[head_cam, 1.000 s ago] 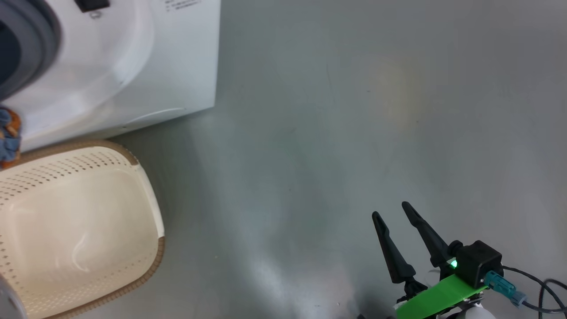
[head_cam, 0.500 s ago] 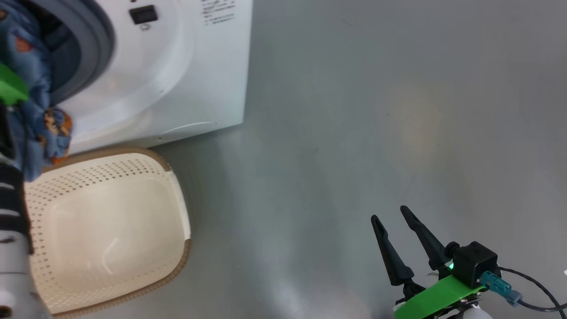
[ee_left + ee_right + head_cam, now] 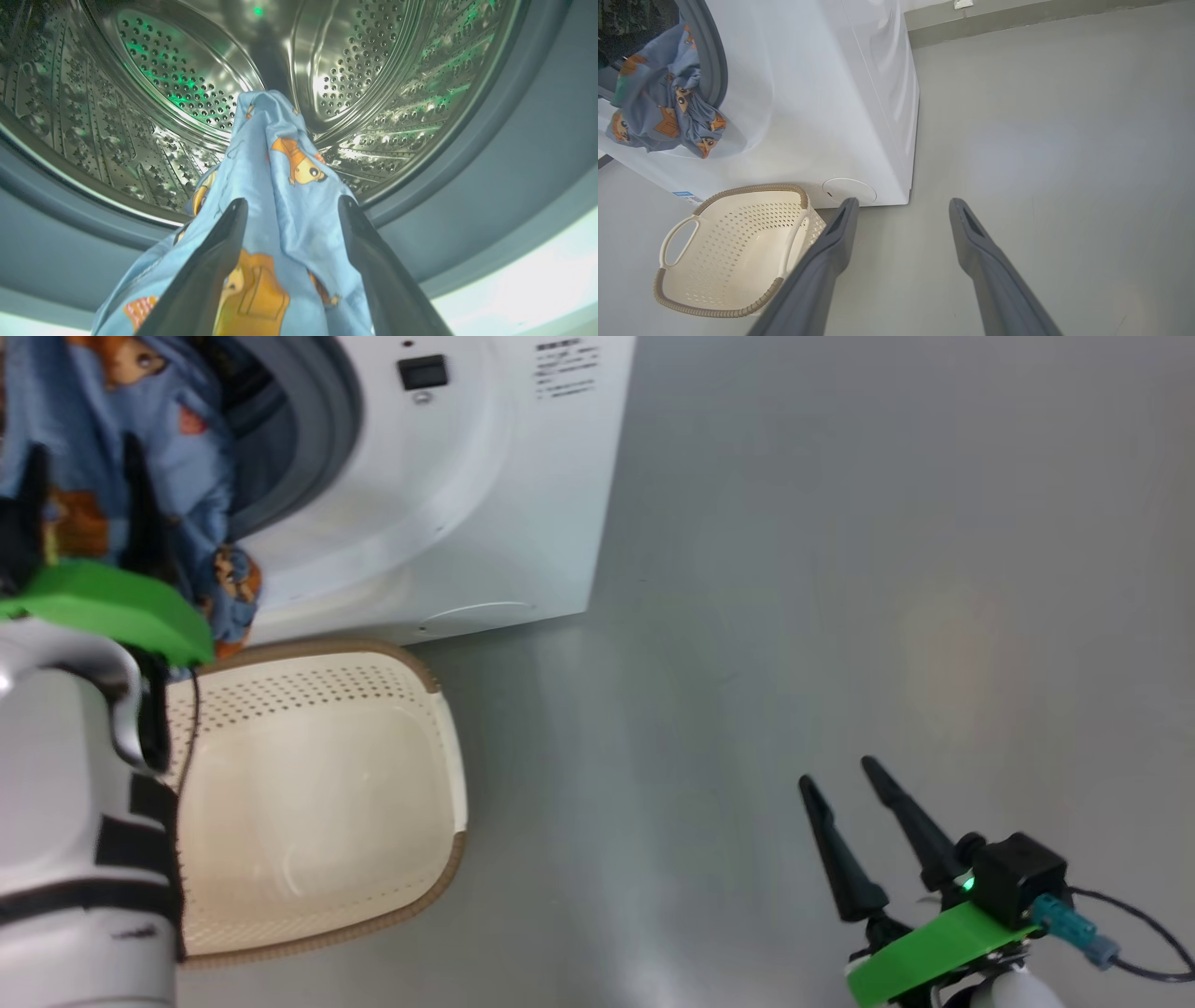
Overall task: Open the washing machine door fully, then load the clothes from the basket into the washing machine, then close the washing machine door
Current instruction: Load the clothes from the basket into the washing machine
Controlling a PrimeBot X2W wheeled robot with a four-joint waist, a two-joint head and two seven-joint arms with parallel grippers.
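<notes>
The white washing machine stands at the upper left with its mouth uncovered, showing the grey gasket and steel drum. Its door is out of view. My left gripper is at the mouth, just outside the gasket, open around the light blue printed clothes. The fabric bunches past the fingertips toward the drum, and a tail hangs down over the machine's front. Below it, the cream basket sits on the floor with nothing in it. My right gripper is open, low at the right, holding nothing.
Bare grey floor spreads to the right of the machine and basket. A wall base runs behind. The machine's front has a round cover near its bottom corner and a blue label by the basket's rim.
The head camera has turned toward the machine. My left arm has shifted a little sideways at the drum mouth. The right gripper has moved and turned a little.
</notes>
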